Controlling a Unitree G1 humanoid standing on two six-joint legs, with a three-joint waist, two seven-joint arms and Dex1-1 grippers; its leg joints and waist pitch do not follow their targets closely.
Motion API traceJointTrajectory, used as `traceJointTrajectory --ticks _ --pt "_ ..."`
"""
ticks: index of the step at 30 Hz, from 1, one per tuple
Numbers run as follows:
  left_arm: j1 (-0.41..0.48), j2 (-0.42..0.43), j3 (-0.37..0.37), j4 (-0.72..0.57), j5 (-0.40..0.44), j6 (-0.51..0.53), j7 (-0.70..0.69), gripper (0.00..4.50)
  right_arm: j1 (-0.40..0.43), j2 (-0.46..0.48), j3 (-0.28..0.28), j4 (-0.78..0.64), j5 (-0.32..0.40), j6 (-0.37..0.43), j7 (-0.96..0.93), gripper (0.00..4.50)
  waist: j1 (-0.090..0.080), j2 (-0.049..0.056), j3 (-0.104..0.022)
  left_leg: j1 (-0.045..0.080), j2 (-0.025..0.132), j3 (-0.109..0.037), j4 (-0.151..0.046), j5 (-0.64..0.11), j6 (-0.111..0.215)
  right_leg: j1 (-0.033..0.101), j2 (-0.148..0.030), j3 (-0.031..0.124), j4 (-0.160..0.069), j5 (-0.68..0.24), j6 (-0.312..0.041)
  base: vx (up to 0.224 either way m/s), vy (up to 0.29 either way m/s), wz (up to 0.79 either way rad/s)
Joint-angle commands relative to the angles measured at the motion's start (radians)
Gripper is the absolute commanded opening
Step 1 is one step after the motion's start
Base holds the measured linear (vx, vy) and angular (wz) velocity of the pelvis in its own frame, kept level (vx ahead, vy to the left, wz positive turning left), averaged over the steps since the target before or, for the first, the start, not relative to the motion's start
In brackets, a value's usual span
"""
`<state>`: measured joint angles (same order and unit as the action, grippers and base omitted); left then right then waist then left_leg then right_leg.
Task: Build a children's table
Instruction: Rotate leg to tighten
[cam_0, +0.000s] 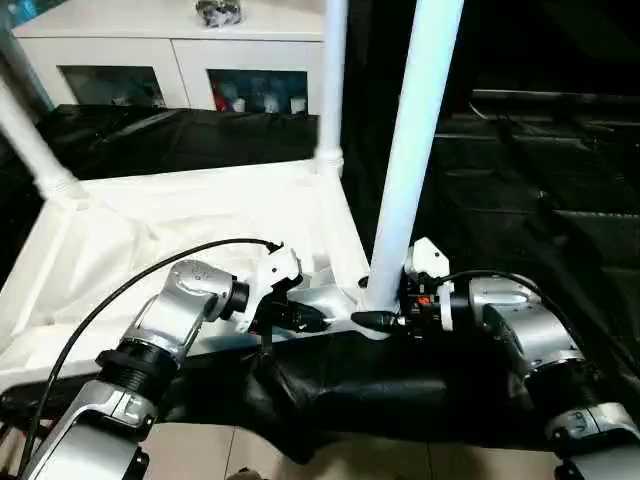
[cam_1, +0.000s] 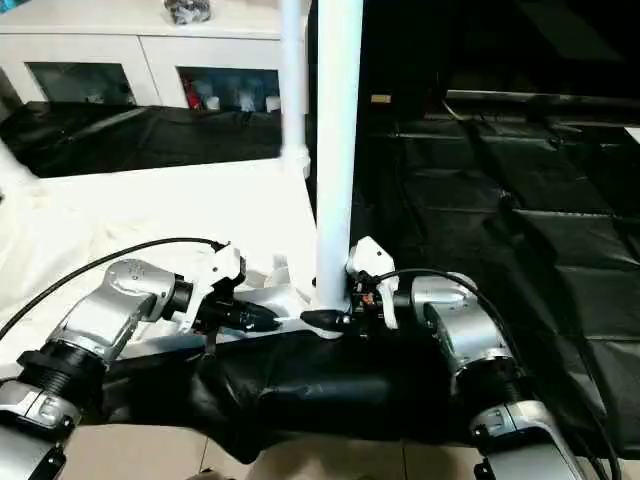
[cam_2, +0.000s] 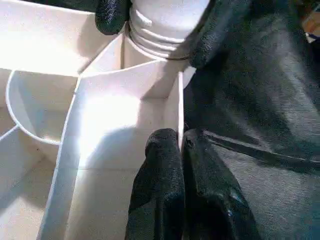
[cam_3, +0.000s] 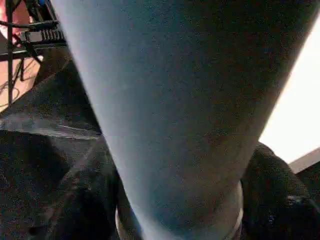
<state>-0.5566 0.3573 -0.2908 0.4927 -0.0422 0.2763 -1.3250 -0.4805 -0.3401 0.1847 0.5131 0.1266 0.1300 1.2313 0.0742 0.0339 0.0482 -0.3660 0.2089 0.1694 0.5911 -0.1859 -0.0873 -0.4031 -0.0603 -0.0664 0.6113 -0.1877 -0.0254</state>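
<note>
Lower centre: right gripper (cam_0: 385, 320) jaws clasp near leg (cam_0: 412, 150) base at tabletop (cam_0: 200, 225) corner socket; left gripper (cam_0: 315, 320) jaws closed, pinching rim.

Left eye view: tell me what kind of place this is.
Probably an indoor room set up as a work area: a white cabinet with glass doors stands at the back, black sheeting covers the work surface, and pale floor tiles show below.

The upturned tabletop (cam_0: 200, 215) is plain white, its ribbed underside white too. Three legs (cam_0: 412, 150) stand white, the nearest tinged pale blue. Black sheeting (cam_0: 520, 180) covers the surface around it. Both forearms (cam_0: 175, 310) are silver with black-fingered tools. The cabinet (cam_0: 170, 45) behind is white.
</note>
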Motion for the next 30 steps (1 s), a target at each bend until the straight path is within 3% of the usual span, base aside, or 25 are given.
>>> traceJointTrajectory --ticks 1,7,8,10,13,17,18,19,20,21,25,30 --pt "-0.017 -0.036 -0.031 -0.051 -0.022 -0.007 -0.005 0.00 -0.001 0.035 0.068 -0.064 0.034 0.017 0.062 2.73 -0.004 -0.002 -0.064 0.007 0.022 0.001 -0.063 -0.169 0.069 0.058 -0.069 0.044 -0.075 -0.173 -0.224 0.000 0.000 0.00" --pt "-0.050 -0.101 0.008 0.014 0.007 -0.007 0.162 0.00 -0.033 0.111 0.020 0.030 -0.018 0.021 -0.147 2.67 -0.005 -0.001 -0.061 0.008 0.020 0.001 -0.064 -0.176 0.057 0.054 -0.069 0.044 -0.080 -0.189 -0.223 0.000 0.000 0.00" --pt "-0.072 -0.134 0.027 0.055 0.025 -0.003 0.250 0.00 -0.070 0.154 -0.006 0.120 -0.065 0.022 -0.315 2.67 -0.009 -0.003 -0.060 0.007 0.018 -0.001 -0.067 -0.185 0.045 0.055 -0.070 0.043 -0.082 -0.221 -0.214 0.000 0.000 0.00" --pt "-0.083 -0.150 0.035 0.072 0.033 0.002 0.290 0.00 -0.088 0.174 -0.019 0.163 -0.084 0.021 -0.399 2.67 -0.023 -0.002 -0.060 0.012 0.013 -0.005 -0.067 -0.212 0.015 0.055 -0.072 0.041 -0.089 -0.318 -0.185 0.000 0.000 0.00" --pt "-0.113 -0.202 0.058 0.117 0.043 0.024 0.406 0.00 -0.135 0.242 -0.069 0.271 -0.100 0.016 -0.627 2.66 -0.032 -0.001 -0.058 0.005 0.012 -0.004 -0.069 -0.203 0.016 0.054 -0.069 0.042 -0.090 -0.306 -0.178 0.000 0.000 0.00" --pt "-0.136 -0.264 0.069 0.148 0.059 0.034 0.507 0.00 -0.198 0.332 -0.132 0.401 -0.104 0.012 -0.888 2.66 -0.046 -0.001 -0.065 0.001 0.010 -0.003 -0.065 -0.164 0.021 0.057 -0.070 0.044 -0.082 -0.217 -0.202 0.000 0.000 0.00" --pt "-0.137 -0.270 0.068 0.149 0.061 0.030 0.512 0.00 -0.206 0.339 -0.133 0.416 -0.108 0.007 -0.905 2.66 -0.045 0.001 -0.067 0.004 0.011 -0.003 -0.064 -0.154 0.027 0.056 -0.069 0.044 -0.081 -0.191 -0.211 0.000 0.000 0.00" --pt "-0.134 -0.275 0.064 0.146 0.062 0.024 0.505 0.00 -0.213 0.348 -0.136 0.429 -0.102 -0.010 -0.889 2.66 -0.046 -0.003 -0.068 0.000 0.010 -0.001 -0.062 -0.147 0.039 0.059 -0.070 0.044 -0.078 -0.161 -0.220 0.000 0.000 0.00" --pt "-0.133 -0.279 0.062 0.146 0.064 0.020 0.502 0.00 -0.220 0.356 -0.140 0.442 -0.098 -0.025 -0.879 3.21 -0.044 -0.002 -0.067 0.000 0.010 -0.001 -0.062 -0.146 0.045 0.060 -0.070 0.043 -0.078 -0.154 -0.223 0.000 0.000 0.00" --pt "-0.125 -0.275 0.053 0.134 0.063 0.015 0.477 0.00 -0.225 0.359 -0.144 0.442 -0.088 -0.028 -0.847 3.35 -0.043 -0.003 -0.068 0.000 0.011 0.001 -0.061 -0.140 0.056 0.060 -0.070 0.044 -0.077 -0.135 -0.227 0.000 0.000 0.00" --pt "-0.114 -0.260 0.041 0.123 0.061 0.003 0.453 0.00 -0.237 0.363 -0.150 0.450 -0.081 -0.043 -0.809 3.72 -0.042 -0.001 -0.066 0.001 0.013 0.001 -0.062 -0.147 0.070 0.061 -0.070 0.043 -0.076 -0.129 -0.238 0.000 0.000 0.00" --pt "-0.091 -0.220 0.019 0.093 0.057 -0.003 0.375 0.00 -0.224 0.330 -0.104 0.414 -0.090 -0.113 -0.683 3.84 -0.043 0.000 -0.065 0.002 0.016 0.000 -0.063 -0.166 0.070 0.063 -0.073 0.044 -0.076 -0.151 -0.240 0.000 0.000 0.00"
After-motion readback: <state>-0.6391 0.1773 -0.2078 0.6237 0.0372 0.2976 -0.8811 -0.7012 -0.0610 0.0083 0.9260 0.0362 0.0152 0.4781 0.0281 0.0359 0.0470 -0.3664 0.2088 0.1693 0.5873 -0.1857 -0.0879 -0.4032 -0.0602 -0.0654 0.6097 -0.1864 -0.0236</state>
